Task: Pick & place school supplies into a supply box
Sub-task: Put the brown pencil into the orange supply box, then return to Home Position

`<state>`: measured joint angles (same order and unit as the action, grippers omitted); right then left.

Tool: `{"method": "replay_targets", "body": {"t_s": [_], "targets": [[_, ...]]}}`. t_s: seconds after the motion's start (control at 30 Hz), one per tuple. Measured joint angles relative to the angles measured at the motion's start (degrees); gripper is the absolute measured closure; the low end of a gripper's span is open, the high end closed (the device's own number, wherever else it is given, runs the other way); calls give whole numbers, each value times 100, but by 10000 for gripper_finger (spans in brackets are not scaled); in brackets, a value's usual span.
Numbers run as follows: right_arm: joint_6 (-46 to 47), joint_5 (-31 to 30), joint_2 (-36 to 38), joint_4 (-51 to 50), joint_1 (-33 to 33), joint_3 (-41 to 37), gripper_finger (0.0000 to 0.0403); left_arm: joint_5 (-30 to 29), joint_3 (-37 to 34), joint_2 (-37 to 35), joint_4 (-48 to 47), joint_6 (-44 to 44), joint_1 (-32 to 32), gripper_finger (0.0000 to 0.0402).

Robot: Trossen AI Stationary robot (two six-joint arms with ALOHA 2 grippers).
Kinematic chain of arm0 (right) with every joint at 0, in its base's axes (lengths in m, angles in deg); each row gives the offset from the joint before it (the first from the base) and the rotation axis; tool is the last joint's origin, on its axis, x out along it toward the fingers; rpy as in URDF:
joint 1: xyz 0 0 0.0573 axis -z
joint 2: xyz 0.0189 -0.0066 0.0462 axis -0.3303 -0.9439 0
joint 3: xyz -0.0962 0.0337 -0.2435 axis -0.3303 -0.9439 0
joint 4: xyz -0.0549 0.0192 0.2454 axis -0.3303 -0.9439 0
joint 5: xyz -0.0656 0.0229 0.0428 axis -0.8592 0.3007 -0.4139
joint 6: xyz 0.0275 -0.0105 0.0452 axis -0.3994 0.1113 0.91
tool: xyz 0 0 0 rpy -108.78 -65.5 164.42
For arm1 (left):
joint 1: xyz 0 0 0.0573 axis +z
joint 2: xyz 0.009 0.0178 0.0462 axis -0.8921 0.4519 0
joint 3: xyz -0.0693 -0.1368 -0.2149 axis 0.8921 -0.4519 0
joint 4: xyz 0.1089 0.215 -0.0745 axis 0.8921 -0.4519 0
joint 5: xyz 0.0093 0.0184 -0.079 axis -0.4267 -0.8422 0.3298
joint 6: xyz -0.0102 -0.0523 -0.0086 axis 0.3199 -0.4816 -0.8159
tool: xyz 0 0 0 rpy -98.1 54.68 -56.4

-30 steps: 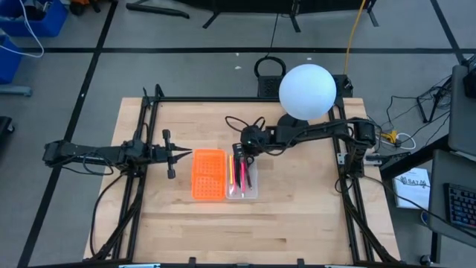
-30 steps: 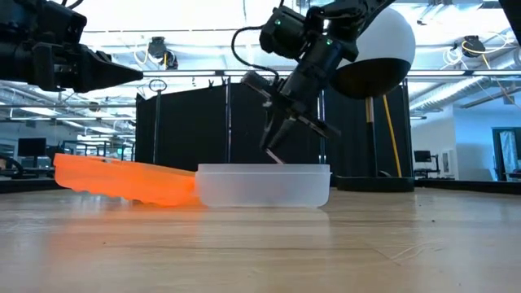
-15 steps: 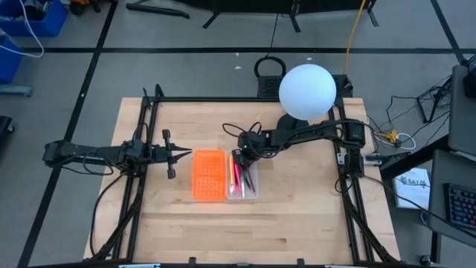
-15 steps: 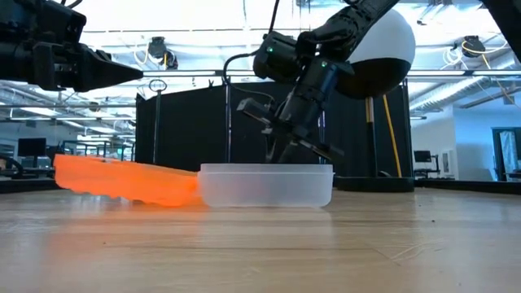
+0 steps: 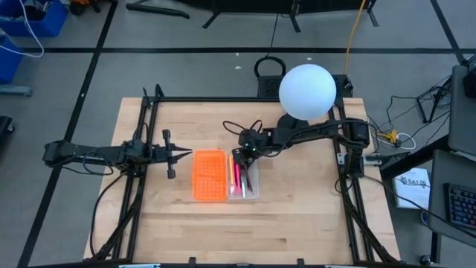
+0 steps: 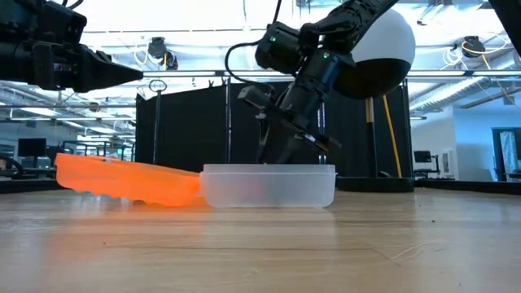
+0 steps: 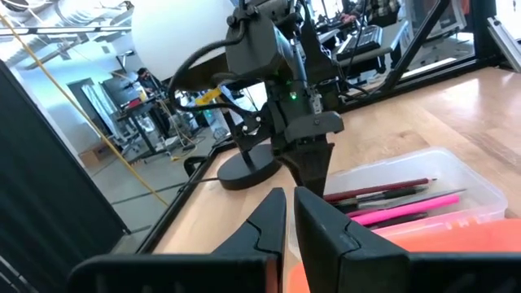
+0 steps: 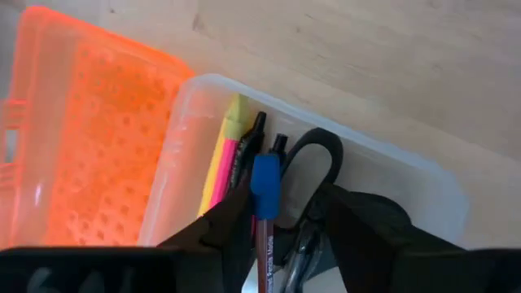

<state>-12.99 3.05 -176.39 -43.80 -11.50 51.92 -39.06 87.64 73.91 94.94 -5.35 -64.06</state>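
The supply box lies open mid-table, with its orange grid lid (image 5: 209,175) toward the table's left of the clear tray (image 5: 242,179). Pink (image 8: 220,179), yellow (image 8: 232,122) and black pens (image 8: 256,130) and a blue-capped pen (image 8: 264,187) lie in the tray. My right gripper (image 5: 239,154) reaches down into the tray's far end, open around the black-handled scissors (image 8: 313,159). My left gripper (image 5: 186,154) is part open and empty, above the table left of the lid. My right gripper has the scissors between its two fingers (image 8: 236,216), just behind the handle loop (image 8: 326,150). My own fingers hide the exact spot. The fingers slant down from the table's far right. The scissors sit low inside the tray, the loop toward its far wall.
A white globe lamp (image 5: 306,91) stands at the far right, its dark base (image 7: 244,171) just behind the tray. Black frame rails (image 5: 141,149) run along the table's left and right sides. Bare wood lies toward the near edge (image 5: 245,231).
My right gripper has come down and a little toward the near edge, from above the tray's rim into its far end. My left arm has kept still.
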Motion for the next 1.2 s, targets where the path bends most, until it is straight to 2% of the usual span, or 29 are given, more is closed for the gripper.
{"method": "replay_targets", "body": {"t_s": [0.2, 0.4, 0.63, 0.9, 1.03, 1.13, 1.2], "targets": [[-249, 5, -6, -28, 0, 0, 248, -1, 0, 2, -1, -2, 0, 364], [-370, 13, -2, -466, 39, 14, 248, -1, 0, 0, 0, -2, 0, 364], [-532, 241, -4, -1693, 46, 653, 248, -2, 0, 0, -1, -6, 0, 364], [-695, 134, -2, -2255, 31, 1342, 260, -6, 0, 1, 25, -9, 0, 364], [-1826, -17, 129, -2102, -147, 1497, 270, -7, 0, 0, 7, -19, 0, 364], [-2949, 1, 399, -1567, -427, 1502, 282, -24, 0, 2, -27, 3, 0, 364], [-3609, -290, 654, -1241, -682, 1444, 292, -22, 0, -1, -56, 76, -10, 364]]}}
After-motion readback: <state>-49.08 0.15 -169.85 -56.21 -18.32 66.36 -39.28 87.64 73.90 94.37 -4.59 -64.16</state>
